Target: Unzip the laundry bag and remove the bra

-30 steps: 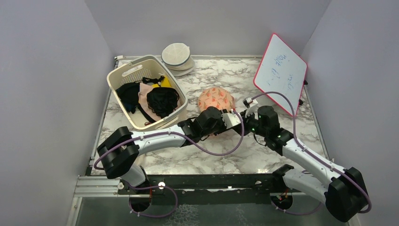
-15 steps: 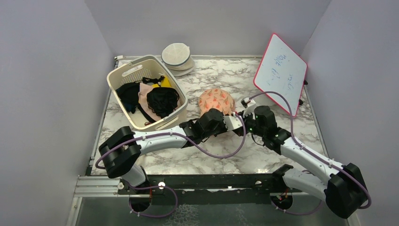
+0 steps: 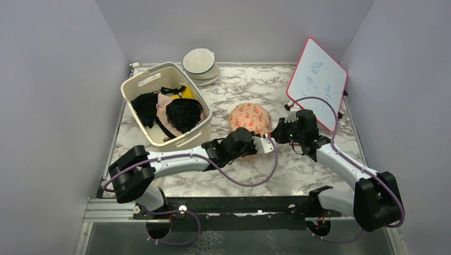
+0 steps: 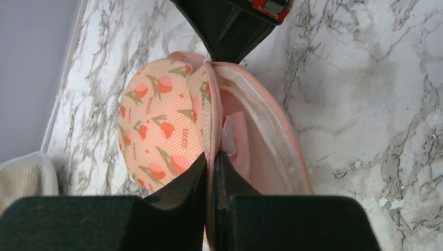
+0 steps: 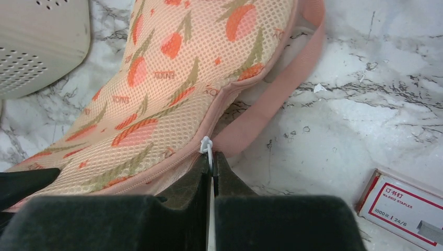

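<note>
Top view: my peach-orange, fruit-printed mesh laundry bag [image 3: 248,117] lies mid-table on the white marble table [image 3: 319,175], right of the cream slotted plastic basket [image 3: 139,85]. My left gripper [image 3: 268,141] meets its near-right edge; my right gripper [image 3: 275,132] is at its right edge.

Left wrist view: fingers [image 4: 183,178] clamped shut on the bag's partly opened pink rim.

Right wrist view: fingers [image 5: 230,180] pinched shut on the white zip pull [image 5: 207,146].

Pink sliver [image 4: 238,140] inside laundry bag [image 4: 162,125] opening, can't tell garment or lining; zip pull [image 5: 207,149] lower end hidden between right gripper [image 5: 211,163] fingers; whiteboard [image 3: 318,82] writing too small to read; staple box [image 5: 405,206] cut off at right edge
</note>
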Robot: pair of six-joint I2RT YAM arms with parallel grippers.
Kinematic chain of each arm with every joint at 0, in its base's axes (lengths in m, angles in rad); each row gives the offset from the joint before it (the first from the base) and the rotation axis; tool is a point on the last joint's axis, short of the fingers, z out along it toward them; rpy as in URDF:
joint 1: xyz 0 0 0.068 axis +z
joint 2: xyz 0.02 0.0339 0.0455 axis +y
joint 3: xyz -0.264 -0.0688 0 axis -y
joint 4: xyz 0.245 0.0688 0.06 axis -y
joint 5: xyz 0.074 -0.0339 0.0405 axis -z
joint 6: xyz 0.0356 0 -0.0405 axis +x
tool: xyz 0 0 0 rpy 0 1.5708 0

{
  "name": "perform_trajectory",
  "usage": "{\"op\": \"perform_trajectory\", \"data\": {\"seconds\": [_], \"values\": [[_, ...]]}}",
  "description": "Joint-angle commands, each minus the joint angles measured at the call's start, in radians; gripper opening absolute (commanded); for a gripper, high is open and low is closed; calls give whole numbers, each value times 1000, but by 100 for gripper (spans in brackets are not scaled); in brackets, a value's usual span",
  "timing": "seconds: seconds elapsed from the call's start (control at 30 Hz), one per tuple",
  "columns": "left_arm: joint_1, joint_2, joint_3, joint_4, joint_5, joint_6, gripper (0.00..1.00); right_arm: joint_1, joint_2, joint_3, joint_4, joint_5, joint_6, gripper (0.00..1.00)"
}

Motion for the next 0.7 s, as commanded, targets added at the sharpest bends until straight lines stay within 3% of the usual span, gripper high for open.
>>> {"op": "perform_trajectory", "data": {"seconds": [0.0,0.17,0.33,0.43,0.57,0.67], "values": [[-9,-34,2,8,-27,15,0,-16,-34,34,4,-83,-81,1],[-10,-11,40,-30,-16,-12,3,-12,-146,-12,1,-139,-64,1],[-10,-22,34,-29,-9,-15,41,16,-136,5,-28,-171,-73,1],[-10,-39,26,-35,24,-23,54,49,-118,11,-21,-168,-66,1],[-9,-37,28,-32,15,-31,56,112,-110,15,-6,-138,-40,1],[-10,-10,56,-39,-56,-39,44,163,-116,15,-7,-111,-19,1]]}}
